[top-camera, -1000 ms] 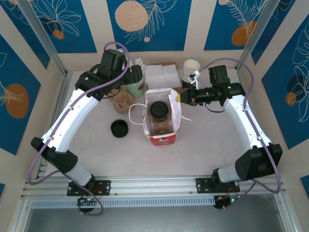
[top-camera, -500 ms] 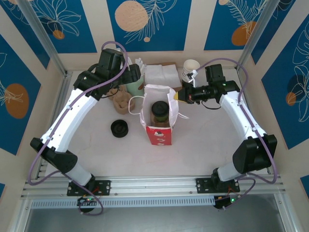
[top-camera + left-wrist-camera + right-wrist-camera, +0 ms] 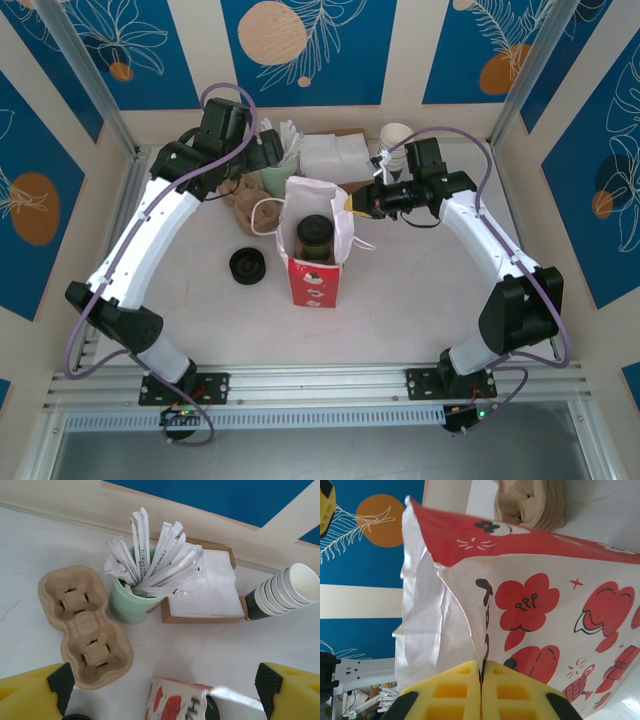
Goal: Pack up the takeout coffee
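**Nearly packed: the coffee stands inside the bag**

View from above and from both wrists. The takeout coffee, a small olive-green paper cup with a round black plastic lid (image 3: 314, 236), stands upright inside the red-and-white paper bag (image 3: 318, 285), at the middle of the pale marbled table (image 3: 430, 300). I judge the main step done: the cup is in.

My right claw (image 3: 481, 682) is pressed together on the bag's top edge, a fold of paper caught between its yellow pads (image 3: 457, 695), and it holds the mouth open from the right. My left claw (image 3: 165, 692) is spread wide and carries nothing. It hangs over the back of the table, behind the bag and to its left.

What is left, as I read it: let go of the rim without tipping the bag, then draw both arms clear.

Behind the bag and close to it stand a pale green cup of white wrapped sticks (image 3: 131, 607), a brown moulded-pulp two-cup carrier (image 3: 85, 630), a cardboard tray of white napkins (image 3: 210, 592) and a leaning stack of empty paper cups (image 3: 285, 590). A flat black lid (image 3: 247, 266) lies left of the bag. The carrier sits just beside the bag's handle, so a sideways pull there could drag it.
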`<state>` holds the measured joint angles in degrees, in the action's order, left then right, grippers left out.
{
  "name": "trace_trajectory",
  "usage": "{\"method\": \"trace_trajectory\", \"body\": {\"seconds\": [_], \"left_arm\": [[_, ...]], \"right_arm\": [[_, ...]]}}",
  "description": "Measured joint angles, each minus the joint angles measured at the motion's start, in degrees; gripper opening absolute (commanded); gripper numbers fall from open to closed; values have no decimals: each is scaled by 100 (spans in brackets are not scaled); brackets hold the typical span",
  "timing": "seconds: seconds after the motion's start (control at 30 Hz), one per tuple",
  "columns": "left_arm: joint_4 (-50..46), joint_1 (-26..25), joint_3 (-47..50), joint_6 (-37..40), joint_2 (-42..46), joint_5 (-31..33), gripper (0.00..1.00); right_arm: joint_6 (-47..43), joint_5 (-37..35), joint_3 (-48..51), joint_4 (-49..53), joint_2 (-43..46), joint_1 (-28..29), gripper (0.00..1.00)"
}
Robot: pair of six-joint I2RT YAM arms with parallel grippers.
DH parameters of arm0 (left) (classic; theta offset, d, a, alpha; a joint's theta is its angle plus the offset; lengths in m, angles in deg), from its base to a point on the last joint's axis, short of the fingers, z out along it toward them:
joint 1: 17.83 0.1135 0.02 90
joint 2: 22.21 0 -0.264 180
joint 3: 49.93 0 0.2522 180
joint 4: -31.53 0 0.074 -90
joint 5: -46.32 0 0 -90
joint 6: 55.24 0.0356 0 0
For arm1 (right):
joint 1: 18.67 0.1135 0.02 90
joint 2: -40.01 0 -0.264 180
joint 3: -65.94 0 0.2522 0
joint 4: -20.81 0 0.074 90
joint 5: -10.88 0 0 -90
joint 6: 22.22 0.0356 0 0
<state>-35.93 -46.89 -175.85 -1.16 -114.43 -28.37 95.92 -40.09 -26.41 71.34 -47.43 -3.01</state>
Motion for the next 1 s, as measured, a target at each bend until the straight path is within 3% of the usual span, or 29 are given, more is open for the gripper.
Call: {"method": "trace_trajectory", "body": {"seconds": [0.13,0.3,0.43,0.53,1.0], "left_arm": [[-42,24,-52,0,0,-7,94],[-59,24,-59,26,-7,-116,95],[-90,24,-149,42,-50,-131,96],[-138,44,-258,42,-76,-133,96],[-85,254,-962,448,-498,-107,92]], "right_arm": [[68,-20,0,-136,0,76,13],[136,-157,-2,-254,0,216,26],[170,-264,-4,-291,0,251,48],[116,-402,-68,-260,0,208,56],[24,-1047,-2044,-175,-136,-723,61]]}}
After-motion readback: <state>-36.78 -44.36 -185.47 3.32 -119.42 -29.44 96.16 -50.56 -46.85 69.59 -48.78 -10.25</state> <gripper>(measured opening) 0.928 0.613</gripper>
